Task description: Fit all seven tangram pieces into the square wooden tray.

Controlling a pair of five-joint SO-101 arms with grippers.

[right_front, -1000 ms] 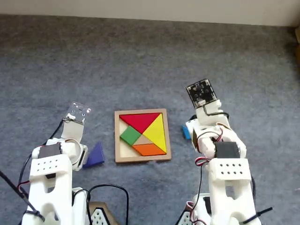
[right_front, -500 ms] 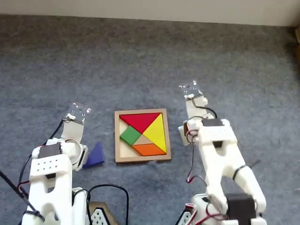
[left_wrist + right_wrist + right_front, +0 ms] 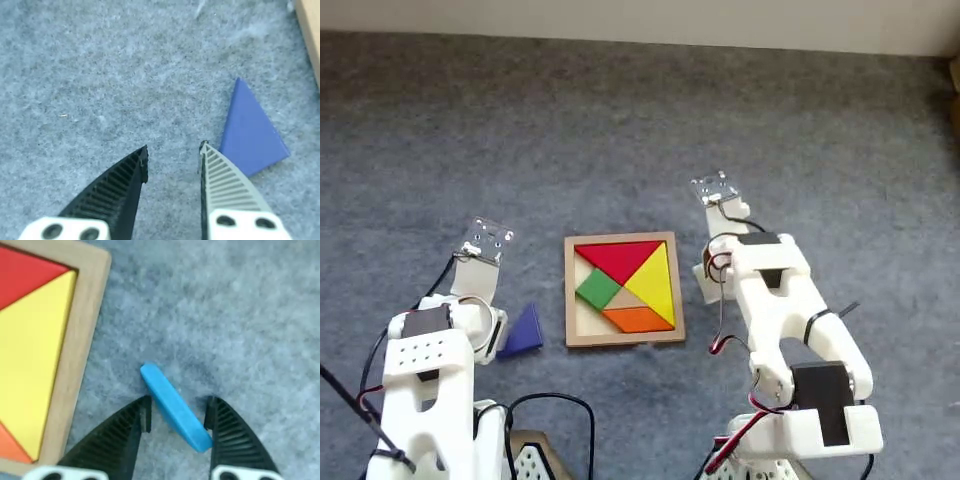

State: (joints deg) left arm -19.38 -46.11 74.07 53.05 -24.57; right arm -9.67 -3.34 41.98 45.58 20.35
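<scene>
Tray: the square wooden tray (image 3: 570,300) lies flat on the grey, carpet-like tabletop (image 3: 620,130), between the two arms.
In the tray: red triangle (image 3: 618,258), yellow triangle (image 3: 655,283), green square (image 3: 598,289) and orange piece (image 3: 638,319), with wood colour showing between and beside them.
Dark blue triangle: (image 3: 250,135) flat on the tabletop outside the tray, on the left arm's side.
Light blue piece: (image 3: 172,407) stands on edge on the tabletop just beside the tray's rim, on the right arm's side.
Left tool: (image 3: 172,150) spread apart and holding nothing, its pale fingertip just beside the dark blue triangle's edge.
Right tool: (image 3: 178,401) spread apart and low, one finger on either side of the light blue piece; no firm grip can be seen.
</scene>
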